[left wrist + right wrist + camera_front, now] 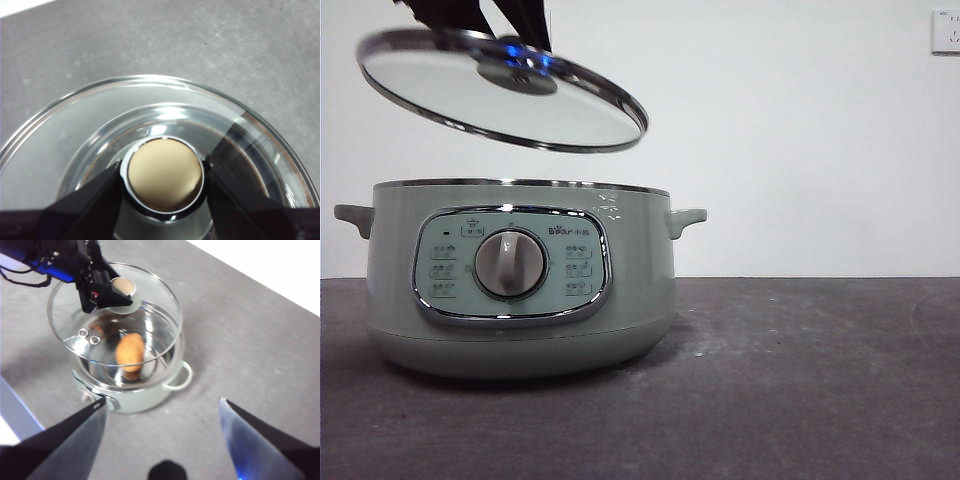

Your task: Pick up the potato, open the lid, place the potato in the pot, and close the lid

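The front view sits low at tabletop (800, 380) height, looking level at the pot (520, 280) close up, a white wall behind. The left wrist view looks straight down, very near, onto the lid (150, 115) knob. The right wrist view looks down from farther off, taking in pot (145, 395), lid (115, 315) and tabletop (250, 340), the last two of which all three views share.

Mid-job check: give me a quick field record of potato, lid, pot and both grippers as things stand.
potato: inside the pot, seen through the glass
lid: held tilted in the air above the pot, not seated
pot: upright on the table, uncovered
left gripper: shut on the lid's knob
right gripper: open, empty, off to the side of the pot
remaining step: lower the lid onto the pot
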Controlling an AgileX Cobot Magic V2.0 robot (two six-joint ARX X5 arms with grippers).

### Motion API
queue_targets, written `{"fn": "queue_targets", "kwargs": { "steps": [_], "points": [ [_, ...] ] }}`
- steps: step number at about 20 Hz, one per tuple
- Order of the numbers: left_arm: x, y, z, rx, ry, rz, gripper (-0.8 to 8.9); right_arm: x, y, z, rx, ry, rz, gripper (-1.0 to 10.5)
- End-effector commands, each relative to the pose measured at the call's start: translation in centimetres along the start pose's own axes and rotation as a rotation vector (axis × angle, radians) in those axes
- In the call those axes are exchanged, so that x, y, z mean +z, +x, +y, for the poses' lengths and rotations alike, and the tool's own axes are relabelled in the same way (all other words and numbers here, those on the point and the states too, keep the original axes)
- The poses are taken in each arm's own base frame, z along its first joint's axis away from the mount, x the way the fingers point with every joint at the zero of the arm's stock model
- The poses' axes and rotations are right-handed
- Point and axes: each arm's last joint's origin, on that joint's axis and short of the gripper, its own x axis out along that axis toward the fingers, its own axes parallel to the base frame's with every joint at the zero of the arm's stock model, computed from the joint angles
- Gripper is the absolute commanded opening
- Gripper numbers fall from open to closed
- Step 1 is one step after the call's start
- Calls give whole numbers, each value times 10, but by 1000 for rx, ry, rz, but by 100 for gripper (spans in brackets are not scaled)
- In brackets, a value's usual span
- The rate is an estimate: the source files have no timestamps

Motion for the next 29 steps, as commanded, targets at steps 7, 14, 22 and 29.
{"fn": "queue_targets", "kwargs": {
  "steps": [7,14,22,29],
  "points": [
    [-20,26,-11,-7,-62,-80,-9,0,0,0,-14,18,-1,373],
    [-37,37,-12,-11,-64,-24,-9,0,0,0,-14,18,-2,373],
    [-77,57,-12,-2,-55,122,-9,1,0,-1,-16,19,-14,373],
    [-79,58,-10,34,-48,128,372,1,0,0,-14,20,-13,372]
  ]
}}
